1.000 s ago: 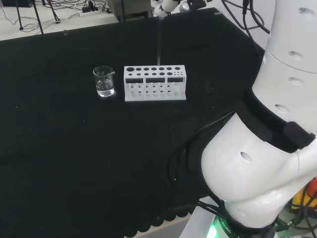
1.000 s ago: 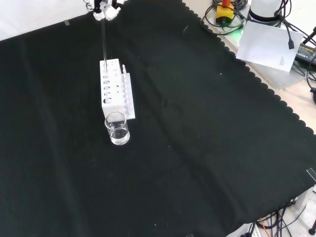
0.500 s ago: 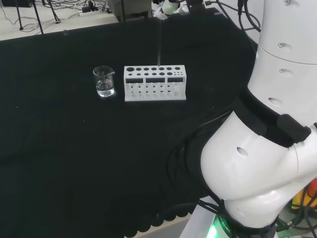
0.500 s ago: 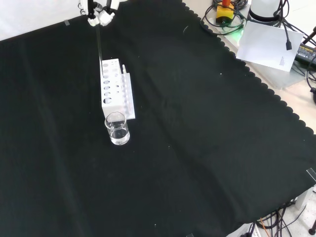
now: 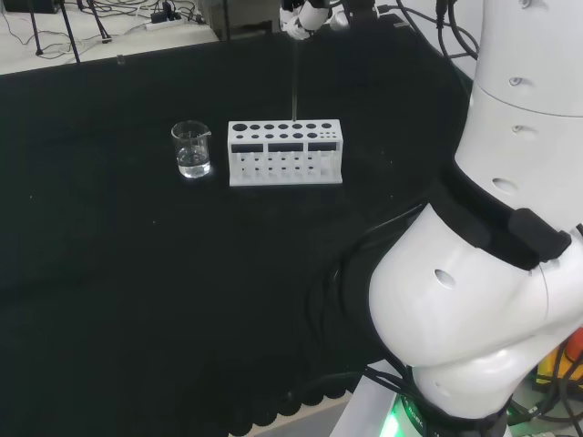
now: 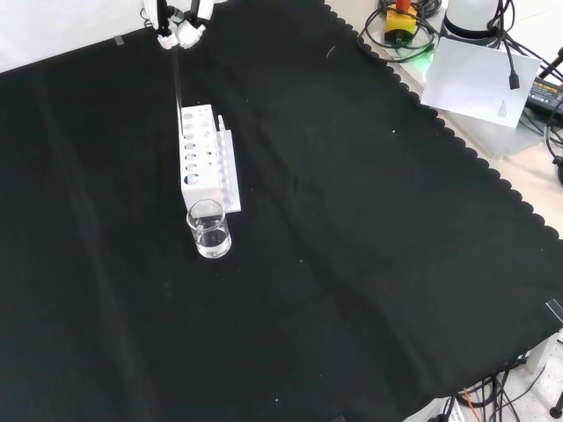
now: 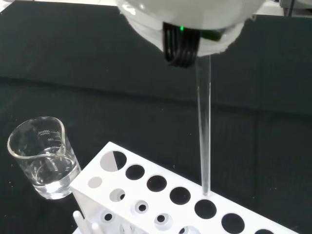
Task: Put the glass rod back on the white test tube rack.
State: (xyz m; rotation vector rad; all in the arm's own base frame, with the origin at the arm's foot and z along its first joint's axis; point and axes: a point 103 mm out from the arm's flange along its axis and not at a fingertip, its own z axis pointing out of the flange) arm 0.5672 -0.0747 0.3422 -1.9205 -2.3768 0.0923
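The glass rod [image 5: 294, 82] hangs upright with the hand [image 5: 305, 14] shut on its upper end at the bench's far side. Its lower tip is over the white test tube rack [image 5: 285, 151]. In the wrist view the glass rod [image 7: 204, 131] ends just above a hole in one outer row of the rack [image 7: 92, 181], with its tip still outside the hole. In the front view the hand [image 6: 180, 22] is at the top edge. There the rod [image 6: 179, 88] runs down to the far end of the rack [image 6: 211, 149].
A small glass beaker [image 5: 191, 149] with a little clear liquid stands beside the rack's end. It appears in the front view [image 6: 209, 229] and the wrist view [image 7: 45, 158] too. Papers and cables [image 6: 475, 70] lie beyond the cloth's scalloped edge.
The hand and rod moved a little to the left in the front view during the first half second. Since then they have hardly moved.
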